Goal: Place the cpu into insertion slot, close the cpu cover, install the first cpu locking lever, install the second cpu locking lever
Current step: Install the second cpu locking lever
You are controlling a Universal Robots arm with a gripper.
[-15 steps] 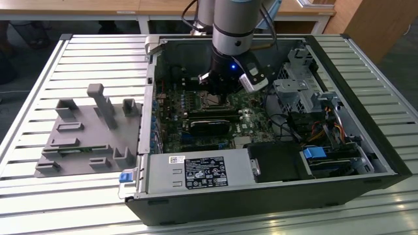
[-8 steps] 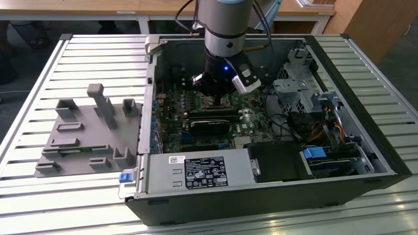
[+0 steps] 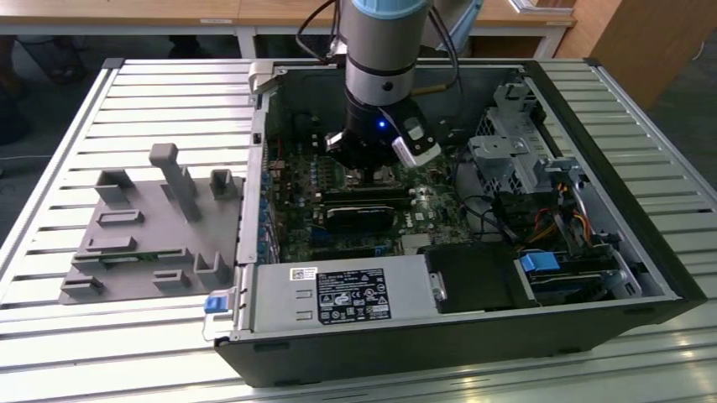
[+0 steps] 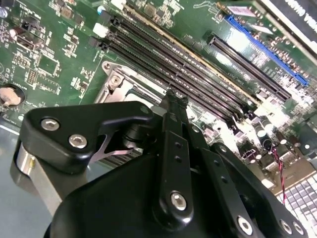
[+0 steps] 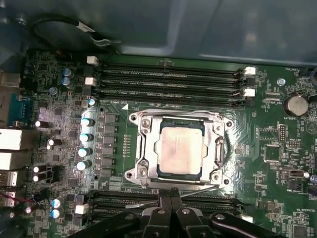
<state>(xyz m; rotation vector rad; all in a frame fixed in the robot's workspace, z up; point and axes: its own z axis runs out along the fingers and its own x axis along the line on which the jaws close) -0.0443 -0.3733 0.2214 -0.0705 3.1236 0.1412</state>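
Looking down into an open desktop computer case (image 3: 627,252) lying on a slatted metal table (image 3: 134,84), we see a green motherboard (image 3: 294,180) on its floor, a power supply with a black label (image 3: 353,295) at the near edge, and drive bays with orange and blue cables toward the exterior view's right. A grey plastic fixture (image 3: 146,235) sits on the table outside the case, toward the exterior view's left.

The robot arm reaches into the case, and its gripper (image 5: 171,196) hangs low over the board, just beside the insertion slot (image 5: 141,144). Its black fingers (image 4: 174,101) are pressed together with nothing between them.

In the first wrist view, the cpu (image 5: 181,151) lies flat in the slot, a pale silver-beige square with a faintly mottled top. The cpu cover (image 5: 214,141), a silvery frame, lies down around it. A thin locking lever (image 5: 198,191) runs along the slot's edge nearest the fingertips. Long black memory slots (image 5: 168,79) flank the slot on two sides.
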